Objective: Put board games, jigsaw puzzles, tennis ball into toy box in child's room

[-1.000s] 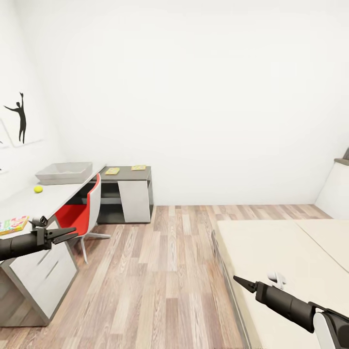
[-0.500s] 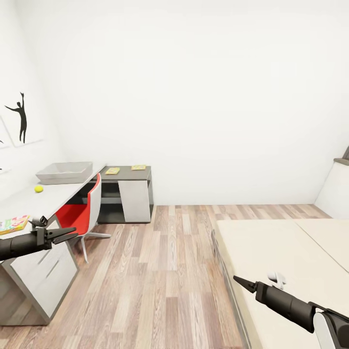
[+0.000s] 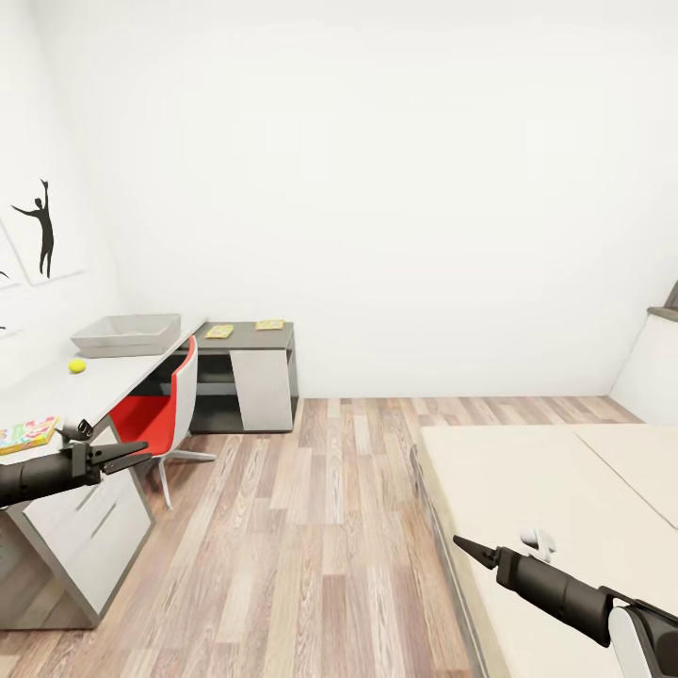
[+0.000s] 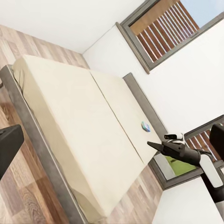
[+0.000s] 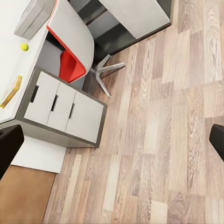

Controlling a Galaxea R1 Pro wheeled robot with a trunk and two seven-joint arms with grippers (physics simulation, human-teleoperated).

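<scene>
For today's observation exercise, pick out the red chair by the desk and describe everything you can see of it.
The red chair has a moulded shell, bright red inside on seat and backrest, white-grey on the outer back. It looks like smooth plastic. It stands upright on the wood-plank floor on pale grey splayed star legs, seat tucked partly under the pale grey table. Nothing lies on it. In the right wrist view it appears from above, beside the drawer unit.

Wide beige two-part bed (image 4: 79, 126) on wood-plank floor (image 4: 18, 186). Small blue-printed flat box (image 4: 145, 126) lies near the grey headboard (image 4: 144, 109). Right arm's black pincer (image 4: 156, 145), wide open, extends beside the mattress edge.
</scene>
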